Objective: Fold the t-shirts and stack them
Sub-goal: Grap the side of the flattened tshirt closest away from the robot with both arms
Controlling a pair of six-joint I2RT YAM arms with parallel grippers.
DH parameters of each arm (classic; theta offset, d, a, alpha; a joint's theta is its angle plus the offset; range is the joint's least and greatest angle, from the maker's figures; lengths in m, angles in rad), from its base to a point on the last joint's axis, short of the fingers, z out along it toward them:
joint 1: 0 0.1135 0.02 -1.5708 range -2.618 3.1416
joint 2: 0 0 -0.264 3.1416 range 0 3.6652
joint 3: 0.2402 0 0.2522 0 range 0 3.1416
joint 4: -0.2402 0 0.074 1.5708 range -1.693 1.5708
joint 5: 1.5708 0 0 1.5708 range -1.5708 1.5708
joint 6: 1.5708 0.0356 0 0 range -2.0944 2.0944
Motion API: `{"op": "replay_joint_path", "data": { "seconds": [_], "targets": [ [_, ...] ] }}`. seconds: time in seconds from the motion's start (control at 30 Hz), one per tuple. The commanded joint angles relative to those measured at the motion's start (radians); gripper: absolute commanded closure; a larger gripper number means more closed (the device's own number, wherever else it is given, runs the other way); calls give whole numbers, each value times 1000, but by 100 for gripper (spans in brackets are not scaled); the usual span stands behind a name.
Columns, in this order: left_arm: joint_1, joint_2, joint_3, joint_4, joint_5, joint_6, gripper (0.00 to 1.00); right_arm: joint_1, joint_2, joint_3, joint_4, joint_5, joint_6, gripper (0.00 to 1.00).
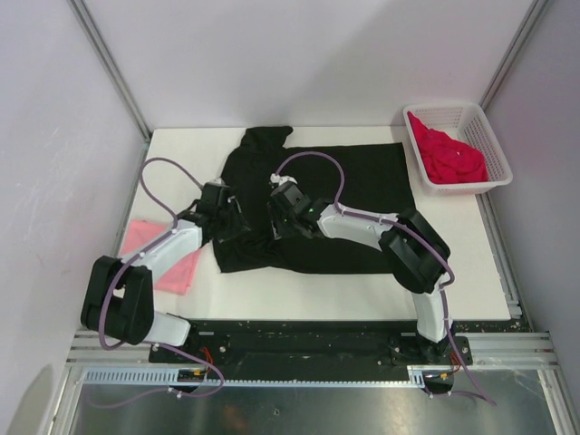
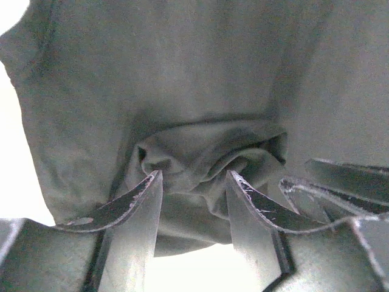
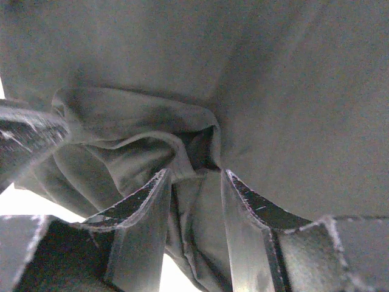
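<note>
Overhead, my view is evenly bright and sharp — shadows soft. Both wrist views are dim and grainy, with the tabletop [image 2: 12,170] glaring white.

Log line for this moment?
black t-shirt: spread | left gripper: open over it | right gripper: same | pink t-shirt: left edge | red t-shirt: in basket

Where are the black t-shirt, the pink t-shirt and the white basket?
black t-shirt [image 1: 362,181]: top external view, flat body cloth.
pink t-shirt [image 1: 138,237]: top external view, its upper left part.
white basket [image 1: 478,127]: top external view, bare lattice wall.
</note>
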State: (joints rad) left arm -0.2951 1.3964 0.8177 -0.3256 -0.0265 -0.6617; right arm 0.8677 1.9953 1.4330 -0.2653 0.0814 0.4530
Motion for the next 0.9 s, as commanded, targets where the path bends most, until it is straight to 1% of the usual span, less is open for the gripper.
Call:
{"op": "replay_joint_path", "data": {
  "seconds": [0.0,0.37,0.5,0.57,0.67,0.87],
  "targets": [
    [-49,25,26,-38,-50,54,48,12,36,78,-4,13,-23,57],
    [-96,86,74,-95,-132,76,48,16,77,95,-21,20,-13,58],
    [-99,118,90,-96,-146,71,49,17,84,94,-19,15,-7,62],
    [-100,132,101,-96,-155,69,53,17,85,93,-20,14,-5,66],
    [-99,152,121,-96,-167,70,60,17,85,93,-25,17,-5,74],
    [-95,182,176,-104,-184,83,78,10,73,91,-40,32,-6,91]
  ]
}}
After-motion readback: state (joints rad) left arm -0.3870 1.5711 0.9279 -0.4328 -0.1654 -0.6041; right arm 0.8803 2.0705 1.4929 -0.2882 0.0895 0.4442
